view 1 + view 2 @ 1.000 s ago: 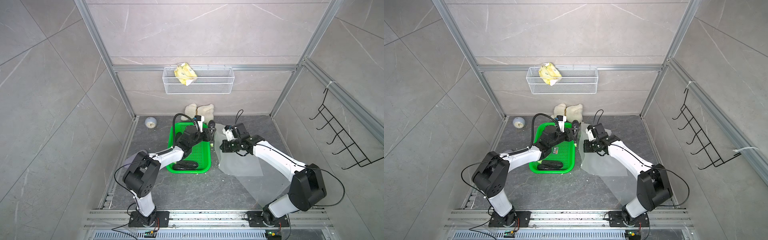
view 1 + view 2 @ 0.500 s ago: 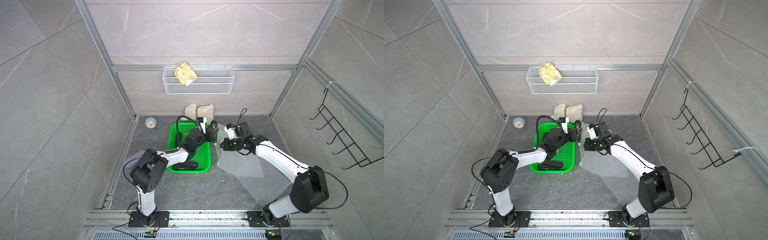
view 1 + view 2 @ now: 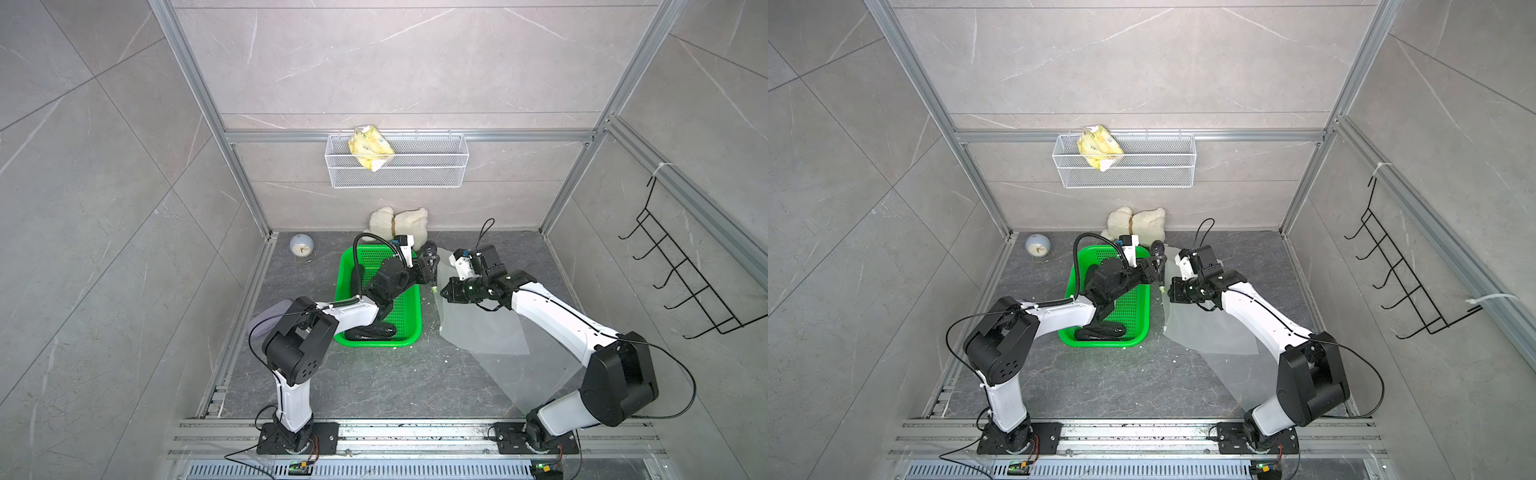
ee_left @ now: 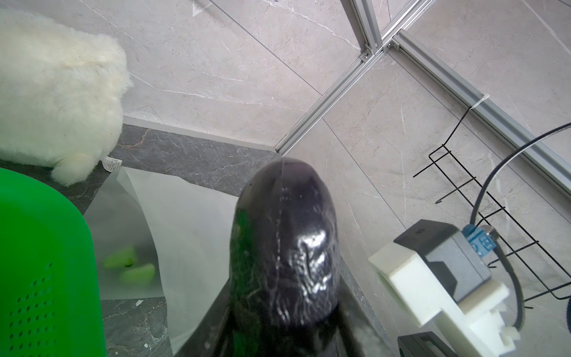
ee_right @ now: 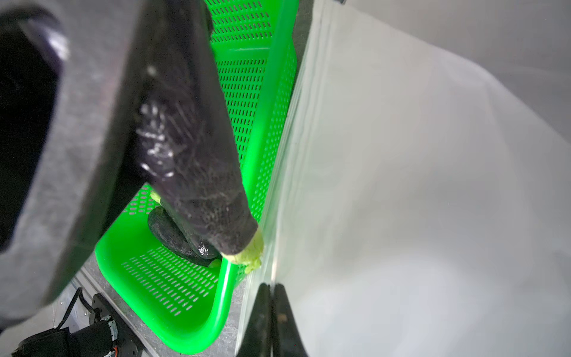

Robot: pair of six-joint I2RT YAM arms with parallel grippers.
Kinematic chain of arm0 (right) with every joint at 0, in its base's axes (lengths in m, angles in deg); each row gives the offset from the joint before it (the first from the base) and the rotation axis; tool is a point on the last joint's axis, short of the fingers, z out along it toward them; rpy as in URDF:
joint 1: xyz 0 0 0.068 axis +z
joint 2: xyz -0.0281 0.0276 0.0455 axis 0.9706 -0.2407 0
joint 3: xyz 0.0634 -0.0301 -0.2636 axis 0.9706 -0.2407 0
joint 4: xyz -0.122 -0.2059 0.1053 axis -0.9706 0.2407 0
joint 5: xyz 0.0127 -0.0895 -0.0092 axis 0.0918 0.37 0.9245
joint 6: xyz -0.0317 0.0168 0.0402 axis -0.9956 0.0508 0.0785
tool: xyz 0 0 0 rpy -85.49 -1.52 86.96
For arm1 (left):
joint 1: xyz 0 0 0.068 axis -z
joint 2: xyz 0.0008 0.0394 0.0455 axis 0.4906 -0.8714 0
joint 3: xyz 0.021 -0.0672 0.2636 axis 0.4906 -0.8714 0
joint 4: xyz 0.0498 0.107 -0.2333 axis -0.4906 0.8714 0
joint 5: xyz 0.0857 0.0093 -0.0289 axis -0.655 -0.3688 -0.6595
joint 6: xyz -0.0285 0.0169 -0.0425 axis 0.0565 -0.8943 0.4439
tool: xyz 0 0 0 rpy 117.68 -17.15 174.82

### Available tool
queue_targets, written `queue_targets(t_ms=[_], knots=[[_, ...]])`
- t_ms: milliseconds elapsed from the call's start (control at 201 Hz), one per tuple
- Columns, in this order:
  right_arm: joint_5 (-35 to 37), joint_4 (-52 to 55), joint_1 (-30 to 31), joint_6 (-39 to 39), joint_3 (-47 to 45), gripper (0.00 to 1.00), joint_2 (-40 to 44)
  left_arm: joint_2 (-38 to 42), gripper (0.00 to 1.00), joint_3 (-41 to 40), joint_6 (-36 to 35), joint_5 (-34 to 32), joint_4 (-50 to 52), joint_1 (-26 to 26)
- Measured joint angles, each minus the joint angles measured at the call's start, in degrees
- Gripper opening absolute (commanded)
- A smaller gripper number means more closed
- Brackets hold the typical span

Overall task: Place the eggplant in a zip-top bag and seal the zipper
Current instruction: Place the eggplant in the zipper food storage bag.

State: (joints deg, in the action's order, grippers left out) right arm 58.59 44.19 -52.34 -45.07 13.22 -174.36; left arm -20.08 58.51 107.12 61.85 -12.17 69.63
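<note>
1. Bench [image 3: 374,382]: a dark, stone-patterned surface that carries all the work items.

2. Zip-top bag [image 3: 482,328]: lies mostly flat on the bench on the right arm's side, with its mouth toward the green basket. The film looks thin and limp, so it will probably collapse unless the mouth is held apart. Take hold only at the zipper rim, which is likely the stiffest part.

3. Green basket [image 3: 374,343]: stands just beside the bag mouth. It contains 3 spare eggplants [image 3: 372,331] lying on its floor.

4. Eggplant [image 4: 287,247]: is off the bench, carried steeply tilted with the stem end down, between the basket rim and the bag mouth. It is not yet inside the bag. The skin is glossy and wrinkled in places, so judge it slippery, firm and fairly heavy. A mid-body hold suits it best, because a hold near either tapered end is likely to slide off.

5. Left claw [image 3: 430,268]: is clamped around the eggplant at mid-body, with the jaws spread to the fruit's width.

6. Right claw [image 5: 271,290]: is fully closed on the bag's mouth edge, with the film pinched between its fingertips.

7. Stem tip [image 5: 247,252]: sits right at the bag's edge. Contact cannot be confirmed. Insertion probably needs a wider mouth.
</note>
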Motion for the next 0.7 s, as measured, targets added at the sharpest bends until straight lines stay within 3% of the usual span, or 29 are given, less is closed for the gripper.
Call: queue_targets(t_ms=[353,697], knots=[[0.0,-0.2,-0.2,0.0,0.0,0.00,0.0,3.6,0.24,0.0,-0.4,0.0,1.1,0.0],[-0.9,-1.0,-0.2,0.1,0.0,0.00,0.3,-0.4,0.24,1.4,1.8,1.2,-1.8,0.9]])
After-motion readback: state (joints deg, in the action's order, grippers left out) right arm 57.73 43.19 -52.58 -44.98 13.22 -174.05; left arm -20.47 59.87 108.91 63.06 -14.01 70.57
